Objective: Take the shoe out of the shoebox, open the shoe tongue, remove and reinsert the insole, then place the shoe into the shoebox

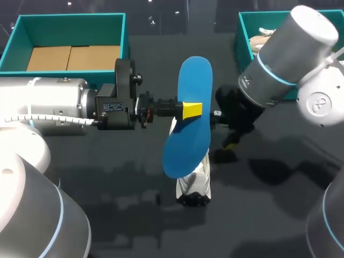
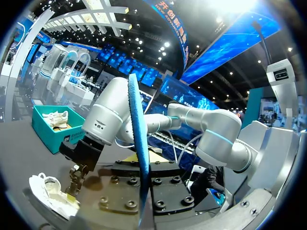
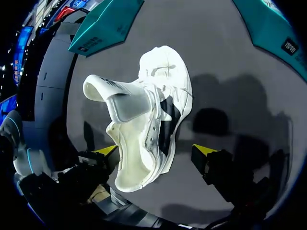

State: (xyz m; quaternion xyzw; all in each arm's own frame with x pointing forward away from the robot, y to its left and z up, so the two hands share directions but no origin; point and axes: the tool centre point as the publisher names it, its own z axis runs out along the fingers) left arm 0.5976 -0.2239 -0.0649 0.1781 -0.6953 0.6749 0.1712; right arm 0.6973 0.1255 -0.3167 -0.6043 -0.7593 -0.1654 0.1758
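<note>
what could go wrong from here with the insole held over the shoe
The left gripper pinches the blue insole only near its middle, so it may bend or slip during reinsertion. The right gripper stands open around the white shoe without clamping it, so the shoe could slide when the insole pushes in.

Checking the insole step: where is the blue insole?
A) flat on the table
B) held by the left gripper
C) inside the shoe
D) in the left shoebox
B: the left gripper is shut on the blue insole, holding it up out of the white shoe on the table.
</note>
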